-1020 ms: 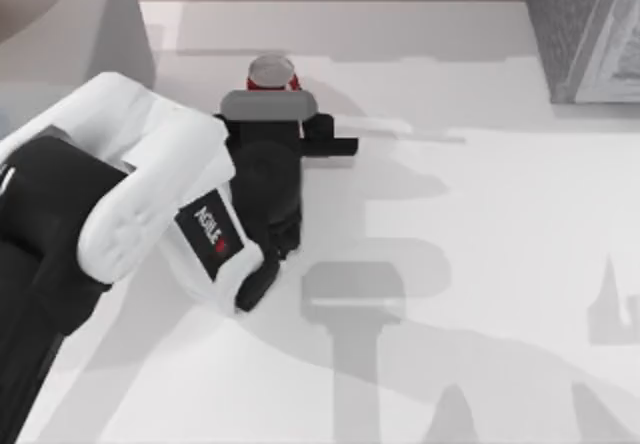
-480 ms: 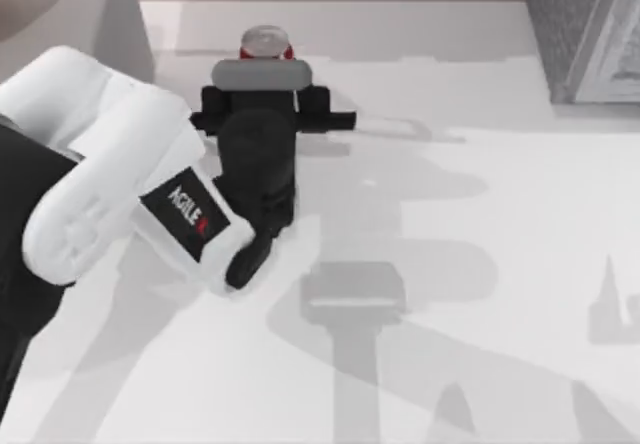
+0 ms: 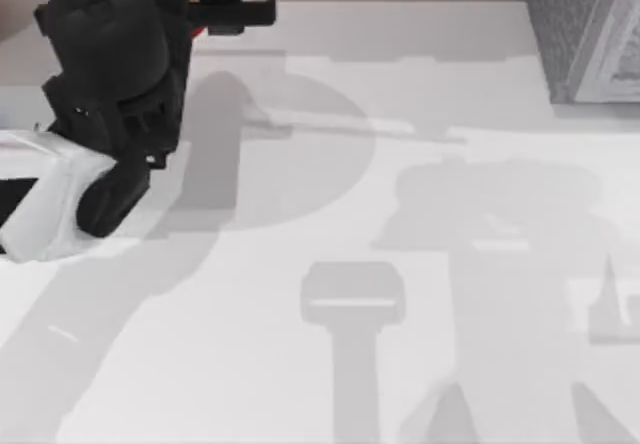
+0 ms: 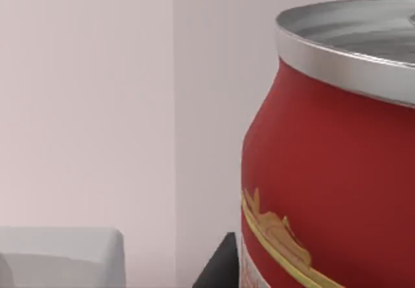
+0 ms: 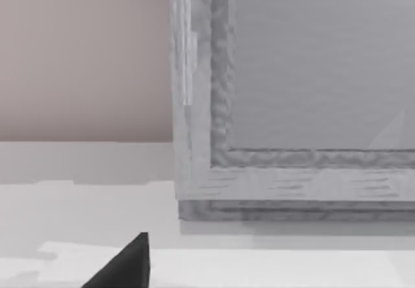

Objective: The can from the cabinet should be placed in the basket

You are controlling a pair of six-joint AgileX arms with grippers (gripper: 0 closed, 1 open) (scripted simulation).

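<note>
The white table (image 3: 420, 194) lies under crossing grey shadows, and the dark grey speckled cabinet (image 3: 585, 29) with its lighter framed front stands at the far right corner. The left gripper (image 3: 215, 9) is at the far left edge of the table, and the left wrist view shows the red can (image 4: 331, 165) with its silver top very near, upright before a pale wall. The left claw is clenched on the can; I cannot tell the state of the right gripper (image 5: 126, 262), which is near the foot of the cabinet.

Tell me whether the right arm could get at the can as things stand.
Probably not. The can is held in the left gripper at the table's far left corner, while the right gripper faces the cabinet on the far right, so the left arm blocks access.
</note>
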